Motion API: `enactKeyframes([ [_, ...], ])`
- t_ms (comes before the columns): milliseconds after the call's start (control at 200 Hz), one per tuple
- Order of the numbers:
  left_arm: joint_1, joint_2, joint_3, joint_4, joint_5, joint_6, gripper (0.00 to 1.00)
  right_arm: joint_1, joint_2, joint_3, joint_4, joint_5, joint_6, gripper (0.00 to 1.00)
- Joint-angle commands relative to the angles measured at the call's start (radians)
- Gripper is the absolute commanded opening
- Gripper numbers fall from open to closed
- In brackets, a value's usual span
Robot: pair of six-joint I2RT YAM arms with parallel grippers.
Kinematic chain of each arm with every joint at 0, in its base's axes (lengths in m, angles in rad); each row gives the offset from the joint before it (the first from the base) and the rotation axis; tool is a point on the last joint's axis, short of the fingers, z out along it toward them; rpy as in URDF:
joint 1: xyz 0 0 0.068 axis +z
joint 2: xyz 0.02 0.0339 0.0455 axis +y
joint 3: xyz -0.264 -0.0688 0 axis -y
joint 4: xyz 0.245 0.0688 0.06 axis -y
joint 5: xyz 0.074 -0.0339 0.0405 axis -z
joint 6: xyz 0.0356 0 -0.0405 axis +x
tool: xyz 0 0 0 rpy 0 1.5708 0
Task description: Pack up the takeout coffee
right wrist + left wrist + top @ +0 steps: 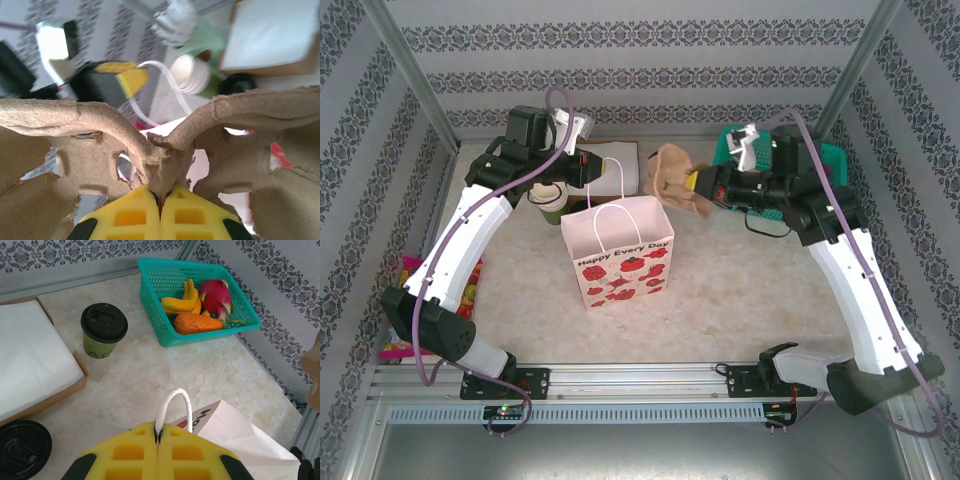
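Bag side: left gripper (pixel 159 434) is pressed shut on the white rope handle (pixel 174 402) of the pink paper gift bag printed with red tomatoes (pixel 618 255). I read this as keeping the bag upright and its mouth open for loading. Carrier side: right gripper (pixel 160 199) pinches the central rib of a brown moulded-pulp cup carrier (pixel 75 120), held beside the bag's far right corner, probably on its way into the bag's open mouth. The takeout coffee (pixel 103 332), a small olive-green paper cup with a round black plastic lid, stands upright on the table, untouched. It sits between a shallow cardboard tray of white napkins (pixel 82 371) and a teal plastic basket of fruit (pixel 155 315). It is not yet in the carrier or the bag, and both grippers are occupied.
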Motion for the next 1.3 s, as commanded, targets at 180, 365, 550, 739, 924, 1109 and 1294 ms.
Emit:
enactKeyframes([
  [180,0.011,0.034,0.039,-0.029,0.043,-0.036,0.0,0.134,0.127,0.101,0.166,-0.127,0.091,0.0],
  [365,0.011,0.036,0.041,-0.031,0.042,-0.034,0.0,0.153,0.163,0.066,0.195,-0.113,0.101,0.0],
  [550,0.01,0.035,0.049,-0.039,0.018,-0.032,0.0,0.163,0.164,0.003,0.199,-0.116,0.109,0.0],
  [739,0.01,0.034,0.043,-0.022,0.019,-0.033,0.0,0.163,0.156,-0.075,0.198,-0.105,0.122,0.0],
  [924,0.01,0.037,0.043,-0.009,0.019,-0.039,0.0,0.165,0.151,-0.131,0.163,-0.09,0.11,0.0],
  [1109,0.01,0.031,0.044,0.019,0.087,-0.021,0.15,0.169,0.144,-0.164,0.164,-0.025,0.124,0.0],
  [1294,0.012,-0.06,0.008,-0.014,-0.109,-0.021,0.74,0.177,0.139,-0.166,0.187,0.003,0.139,0.0],
])
